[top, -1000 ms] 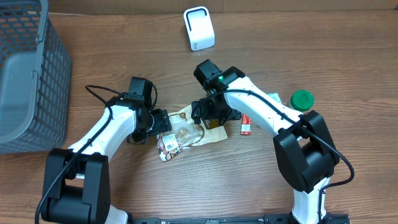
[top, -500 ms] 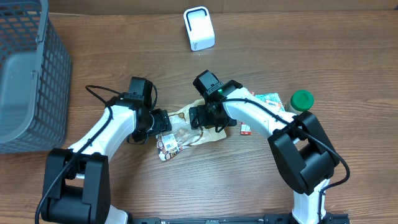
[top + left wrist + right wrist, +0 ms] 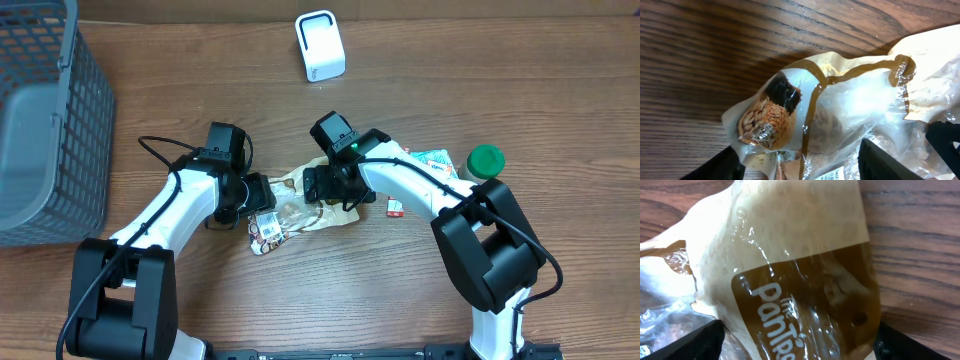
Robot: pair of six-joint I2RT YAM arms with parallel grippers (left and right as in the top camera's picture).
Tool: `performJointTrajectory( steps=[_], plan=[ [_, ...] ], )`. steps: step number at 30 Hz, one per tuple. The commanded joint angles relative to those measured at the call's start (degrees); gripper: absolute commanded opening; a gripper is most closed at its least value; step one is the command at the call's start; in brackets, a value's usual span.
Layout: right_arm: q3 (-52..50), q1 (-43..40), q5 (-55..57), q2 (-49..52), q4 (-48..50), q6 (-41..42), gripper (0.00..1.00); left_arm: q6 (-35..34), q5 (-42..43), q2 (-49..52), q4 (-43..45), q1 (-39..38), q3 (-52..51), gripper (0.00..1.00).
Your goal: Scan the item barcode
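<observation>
Clear snack bag [image 3: 300, 208] printed "the Pantre…" lies on the wooden surface [image 3: 480, 80], white scanner [image 3: 320, 45] at its 12 o'clock. Right gripper [image 3: 790, 347] spreads wide over it; left gripper [image 3: 800, 167] straddles its 8 o'clock end, grip unclear.

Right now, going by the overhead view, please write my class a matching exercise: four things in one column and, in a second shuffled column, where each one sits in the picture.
Things
1. grey basket
2. white device
3. green cap
4. snack bag

Places
A. centre
B. far left
C. right side
D. top, near the middle

Pairs: 1-B, 2-D, 3-C, 4-A
</observation>
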Motion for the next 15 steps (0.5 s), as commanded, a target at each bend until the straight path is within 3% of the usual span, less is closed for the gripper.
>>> performJointTrajectory(
  steps=[1,9,12,15],
  plan=[
    [-2.25,0.24,-1.36,-1.40,0.24,1.73,0.93,0.59,0.90,0.70,0.33,-0.13,1.05,0.54],
    [-4.72,0.24,-2.23,-1.40,3.48,3.41,0.90,0.61,0.90,1.73,0.74,-0.13,1.05,0.51],
    [-4.72,0.24,-4.42,-1.40,3.89,3.41,0.71,0.61,0.92,3.43,1.66,-0.13,1.05,0.51],
    [-4.72,0.24,-5.88,-1.40,4.59,3.41,0.64,0.61,0.92,4.70,2.73,-0.13,1.05,0.51]
  ],
)
